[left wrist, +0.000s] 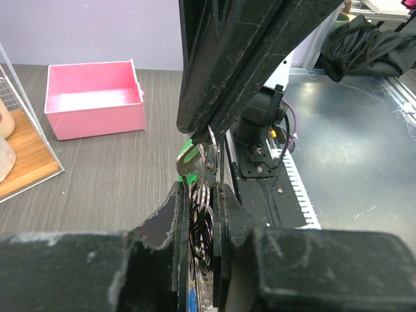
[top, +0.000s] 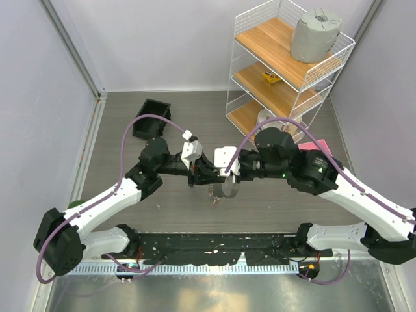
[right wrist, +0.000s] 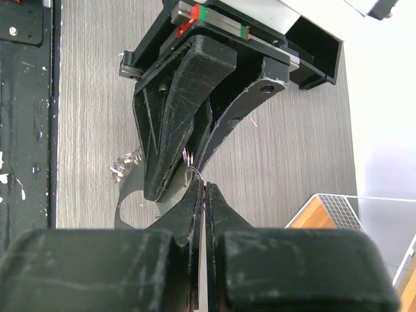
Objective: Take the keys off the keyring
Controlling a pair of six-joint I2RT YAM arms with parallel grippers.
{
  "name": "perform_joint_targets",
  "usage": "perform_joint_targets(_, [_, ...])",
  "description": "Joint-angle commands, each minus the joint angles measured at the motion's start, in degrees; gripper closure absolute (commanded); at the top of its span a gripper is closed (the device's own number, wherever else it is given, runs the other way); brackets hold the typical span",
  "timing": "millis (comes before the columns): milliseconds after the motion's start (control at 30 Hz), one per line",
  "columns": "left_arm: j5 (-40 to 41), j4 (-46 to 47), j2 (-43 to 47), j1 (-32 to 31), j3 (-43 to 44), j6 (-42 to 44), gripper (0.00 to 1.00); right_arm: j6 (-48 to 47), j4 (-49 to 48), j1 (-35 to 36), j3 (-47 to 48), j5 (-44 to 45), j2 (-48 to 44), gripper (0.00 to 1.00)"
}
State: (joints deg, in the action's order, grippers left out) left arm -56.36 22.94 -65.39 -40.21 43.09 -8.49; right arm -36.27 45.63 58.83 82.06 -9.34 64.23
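Left gripper (left wrist: 201,195) clamps the keyring (left wrist: 203,224), right gripper (right wrist: 205,188) beside it shut, grip unclear; ease the green key (left wrist: 187,155) round

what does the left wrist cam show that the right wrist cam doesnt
Only left wrist: a pink box, the green key, and coils of the keyring inside the left gripper. Only right wrist: a black bin and the dangling chain. Both: the left gripper and right gripper shut on the keyring, and a corner of the wooden shelf.
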Motion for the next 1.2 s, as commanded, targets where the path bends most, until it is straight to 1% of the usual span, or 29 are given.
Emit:
perform_joint_targets(0, [-1.8, -4.2, 0.8, 0.3, 1.6, 1.6, 1.00, -7.8, -1.4, 0.2, 1.3, 2.8, -1.8, 0.95])
perform_joint_targets(167, [-2.4, -8.4, 0.2, 0.5, 3.0, 2.7, 1.00, -14.0, 1.1, 1.3, 2.0, 5.9, -1.5, 0.95])
perform_joint_targets(300, [-2.4, -11.0, -0.4, 0.5, 4.0, 3.5, 1.00, -18.6, 5.5, 2.3, 3.9, 7.4, 0.7, 0.95])
perform_joint_targets(467, [-3.2, -14.7, -2.3, 0.5, 5.6, 5.0, 1.00, -22.1, 6.7, 4.1, 4.9, 15.4, 3.4, 0.95])
perform_joint_targets(633, [-2.4, -15.4, -3.9, 0.5, 5.8, 7.0, 1.00, -24.0, 9.7, 5.7, 8.1, 20.2, 6.3, 0.95])
perform_joint_targets(733, [1.0, -15.4, -3.8, 0.7, 5.3, 8.2, 0.66, -19.5, 11.0, 5.8, 11.0, 22.0, 8.4, 0.95])
perform_joint_targets(767, [1.9, -15.4, -3.5, 0.7, 5.2, 8.2, 0.58, -18.6, 12.5, 5.8, 11.8, 22.0, 9.0, 0.95])
perform_joint_targets(800, [2.7, -15.4, -3.3, 1.0, 5.0, 8.2, 0.54, -15.7, 13.0, 5.8, 12.8, 22.3, 9.9, 0.95])
perform_joint_targets(833, [3.5, -15.4, -2.9, 1.4, 4.8, 9.9, 0.47, -11.8, 13.1, 5.8, 13.1, 23.7, 10.6, 0.95])
perform_joint_targets(867, [5.2, -15.2, -2.4, 1.7, 4.4, 9.9, 0.43, -9.7, 13.1, 5.8, 14.0, 24.9, 11.2, 0.95])
perform_joint_targets(933, [7.7, -14.7, -1.3, 2.2, 3.6, 10.2, 0.39, -4.9, 15.8, 5.8, 15.7, 27.6, 12.9, 0.95])
perform_joint_targets(967, [10.0, -14.6, -0.6, 2.5, 3.1, 10.3, 0.37, -0.9, 16.7, 5.8, 16.0, 29.5, 14.2, 0.95])
perform_joint_targets(1000, [12.1, -14.5, 0.4, 2.6, 2.8, 10.4, 0.36, 1.9, 17.1, 5.8, 16.9, 33.2, 14.8, 0.95])
perform_joint_targets(1033, [14.1, -14.5, 1.0, 2.8, 2.4, 10.7, 0.36, 5.7, 17.6, 5.8, 17.3, 35.1, 16.0, 0.95])
perform_joint_targets(1067, [16.0, -14.4, 2.2, 2.8, 1.9, 10.9, 0.35, 6.8, 20.2, 5.8, 18.5, 35.8, 16.7, 0.95])
perform_joint_targets(1167, [25.0, -13.7, 5.3, 2.9, 0.0, 10.8, 0.30, 15.1, 23.7, 5.8, 20.7, 39.1, 20.3, 0.95])
